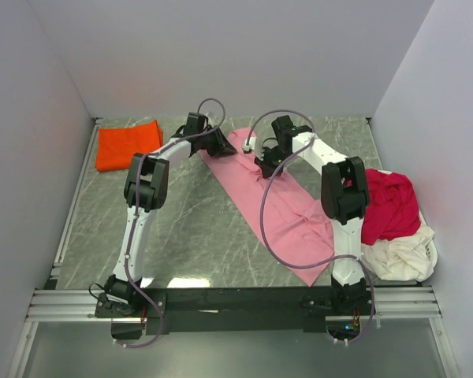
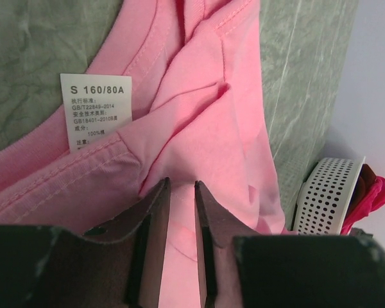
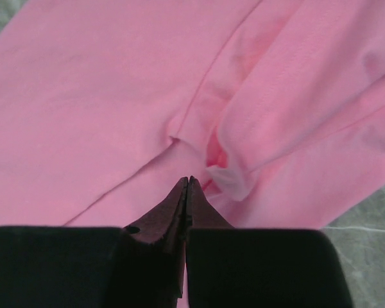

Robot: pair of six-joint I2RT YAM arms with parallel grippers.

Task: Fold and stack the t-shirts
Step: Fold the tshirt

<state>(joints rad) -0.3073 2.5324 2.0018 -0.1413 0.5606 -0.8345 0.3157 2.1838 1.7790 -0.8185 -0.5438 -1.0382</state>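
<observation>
Step in hand: folding the pink t-shirt (image 1: 288, 209). It lies in a long diagonal band across the middle of the table (image 1: 189, 228), collar end far from the arms, hem end near the basket (image 2: 327, 192). Both arms work at the collar end.

The left gripper (image 2: 181, 192) sits beside the size label (image 2: 96, 112), fingers a narrow gap apart with pink cloth filling the gap. We cannot tell whether they pinch it or merely straddle it. The right gripper (image 3: 187, 183) has its fingers pressed fully together at a crease – no ply is visible between them, so we record no confirmed hold.

In our judgement the next move calls for a sure pinch on both sides, then carrying the end evenly over the body.

Containers: one white perforated basket at the right edge holds a crimson t-shirt (image 1: 390, 205) and a cream t-shirt (image 1: 398, 256), both unfolded. The orange-red t-shirt (image 1: 128, 147) lies folded at far left – the stack's base, we judge.
</observation>
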